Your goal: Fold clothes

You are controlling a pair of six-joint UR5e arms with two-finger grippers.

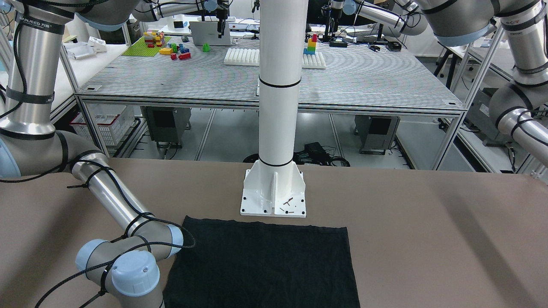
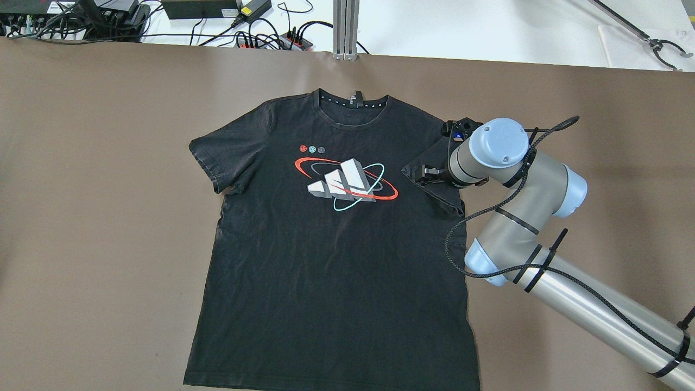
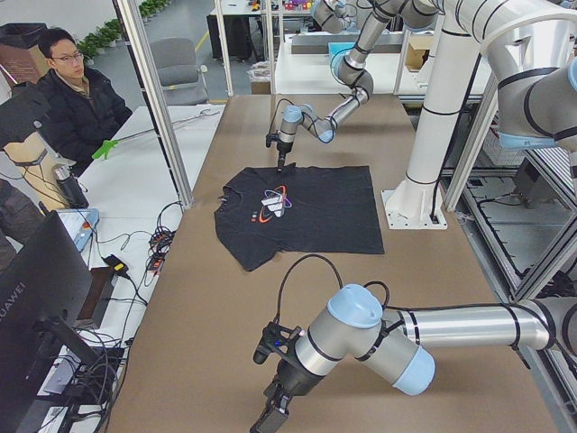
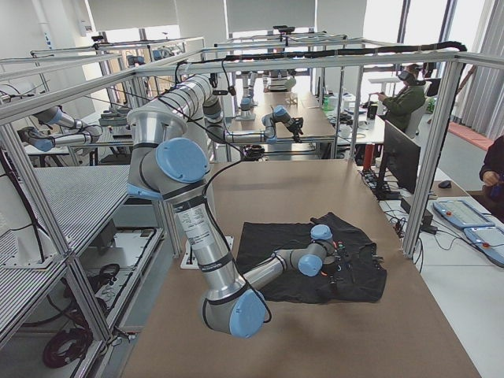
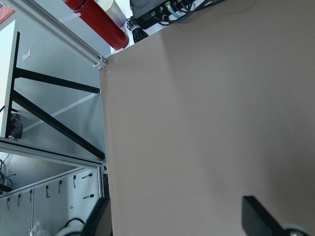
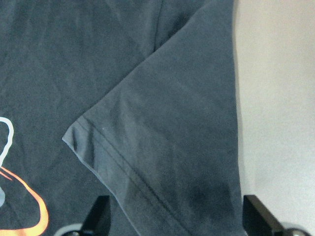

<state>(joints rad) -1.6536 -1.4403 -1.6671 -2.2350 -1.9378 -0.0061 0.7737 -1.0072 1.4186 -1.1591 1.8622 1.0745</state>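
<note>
2 arms bent, right low, left high: your right end effector (image 2: pixel 428 175) spread above the folded sleeve (image 6: pixel 187 123) of the matte black T-shirt (image 2: pixel 326 260), left end effector (image 3: pixel 270 417) spread over brown bench (image 2: pixel 108 217).

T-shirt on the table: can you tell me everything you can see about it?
The T-shirt is black, soft-looking and slightly wrinkled. It lies flat, front up, on the brown table, collar away from the robot. Its chest has a white block logo ringed in red and teal, with three small dots above. The spread sleeve lies straight out; the folded sleeve is turned inward onto the chest, under the open right gripper.
</note>
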